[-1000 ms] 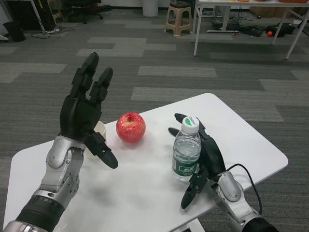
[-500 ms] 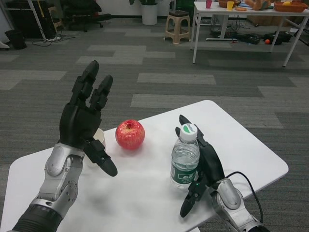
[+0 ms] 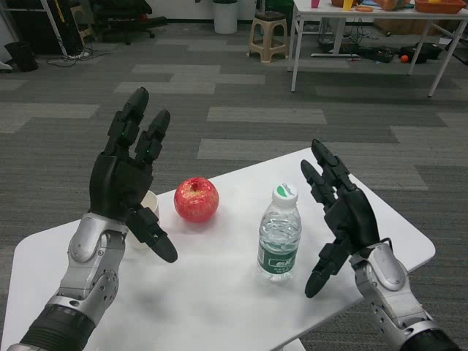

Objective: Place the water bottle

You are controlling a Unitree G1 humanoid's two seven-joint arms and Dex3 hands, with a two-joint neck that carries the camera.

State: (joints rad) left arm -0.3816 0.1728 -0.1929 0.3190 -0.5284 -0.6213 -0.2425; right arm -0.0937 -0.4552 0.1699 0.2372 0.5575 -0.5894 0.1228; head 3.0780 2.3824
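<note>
A clear water bottle (image 3: pixel 280 235) with a white cap and green label stands upright on the white table (image 3: pixel 219 292), right of centre. My right hand (image 3: pixel 341 213) is to the right of the bottle, apart from it, fingers spread and holding nothing. My left hand (image 3: pixel 129 175) is raised over the table's left side, fingers spread, palm toward the middle, also holding nothing.
A red apple (image 3: pixel 196 199) lies left of the bottle. A small white cup (image 3: pixel 150 205) sits partly hidden behind my left hand. Beyond the table lie grey carpet, a stool (image 3: pixel 268 33) and a white table (image 3: pixel 365 29) at the back.
My right hand has let go of the bottle and moved away to the right and up. The bottle stays standing. The camera has tilted up slightly.
</note>
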